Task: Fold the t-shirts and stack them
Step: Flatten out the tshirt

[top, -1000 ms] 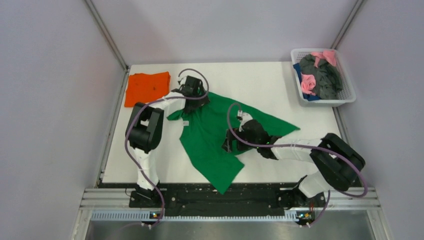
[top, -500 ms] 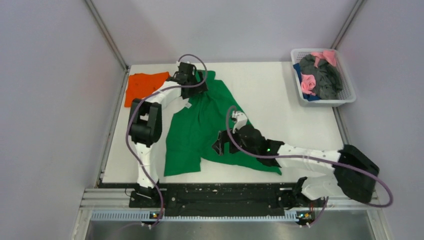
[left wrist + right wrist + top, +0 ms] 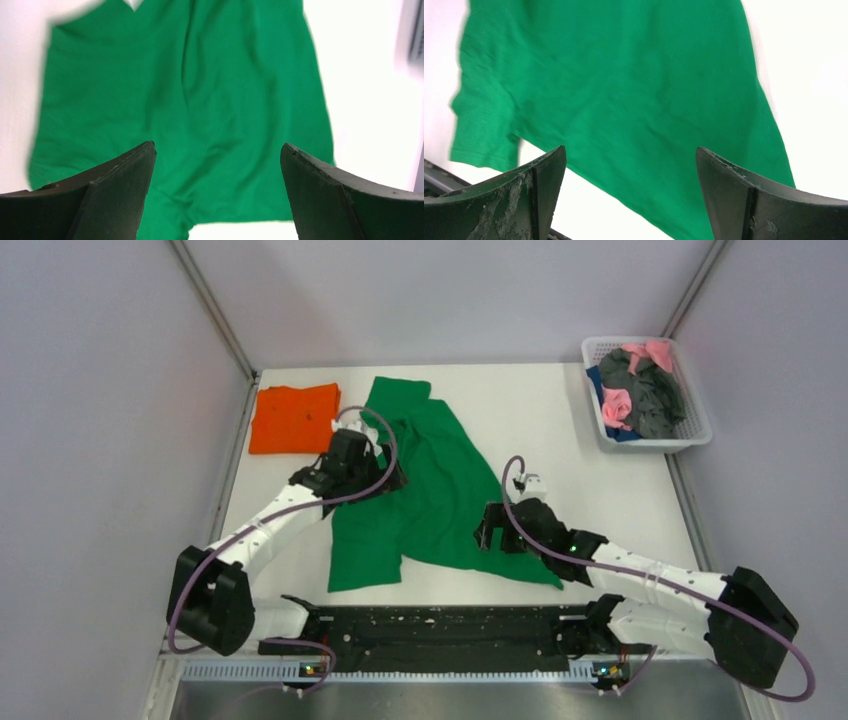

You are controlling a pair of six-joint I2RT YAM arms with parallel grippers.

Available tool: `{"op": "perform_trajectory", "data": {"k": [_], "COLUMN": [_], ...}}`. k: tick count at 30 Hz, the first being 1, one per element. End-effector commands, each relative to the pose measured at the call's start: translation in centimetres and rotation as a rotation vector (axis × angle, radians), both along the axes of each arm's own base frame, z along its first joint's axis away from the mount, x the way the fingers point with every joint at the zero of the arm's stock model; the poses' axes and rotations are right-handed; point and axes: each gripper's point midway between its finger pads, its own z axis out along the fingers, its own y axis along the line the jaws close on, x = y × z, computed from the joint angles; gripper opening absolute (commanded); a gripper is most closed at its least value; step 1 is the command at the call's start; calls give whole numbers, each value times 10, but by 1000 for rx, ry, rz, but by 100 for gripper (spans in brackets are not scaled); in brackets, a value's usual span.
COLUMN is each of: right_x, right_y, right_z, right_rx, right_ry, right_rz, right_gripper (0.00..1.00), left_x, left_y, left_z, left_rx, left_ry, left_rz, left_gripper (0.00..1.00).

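Observation:
The green t-shirt (image 3: 425,490) lies spread and rumpled across the middle of the white table, from the far edge down toward the near edge. It also fills the left wrist view (image 3: 200,100) and the right wrist view (image 3: 624,85). The orange t-shirt (image 3: 293,418) lies folded at the far left. My left gripper (image 3: 385,478) is open and empty over the green shirt's left side. My right gripper (image 3: 490,532) is open and empty over the shirt's right side, near its lower hem.
A white basket (image 3: 690,435) at the far right holds pink, dark grey and blue garments. A metal rail (image 3: 450,635) runs along the near edge. Grey walls close in the left, back and right sides.
Both grippers have let go of the green shirt and risen above it. The shirt now lies spread on the table, its top further back than before.

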Motion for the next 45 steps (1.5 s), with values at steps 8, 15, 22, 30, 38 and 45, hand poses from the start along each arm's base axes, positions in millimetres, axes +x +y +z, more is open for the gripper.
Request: {"op": "perform_trajectory", "data": {"k": [8, 15, 22, 30, 38, 45], "right_x": [27, 81, 133, 94, 52, 45], "right_y": [-28, -45, -50, -99, -154, -151], "right_z": [-60, -82, -53, 26, 63, 59], "right_rx": [-159, -224, -229, -214, -188, -178], "right_ry": [149, 182, 158, -18, -167, -154], "right_rz": [-135, -213, -219, -341, -524, -495], "right_gripper": [98, 99, 97, 99, 99, 99], "left_x": [-29, 20, 47, -34, -112, -114], "left_y": [-8, 10, 11, 52, 93, 79], "left_z": [-90, -105, -74, -37, -71, -91], "left_rx": [-5, 149, 145, 127, 189, 146], "left_ry": [191, 183, 173, 135, 237, 302], "left_rz": [25, 126, 133, 213, 291, 252], "left_gripper": [99, 99, 98, 99, 98, 81]}}
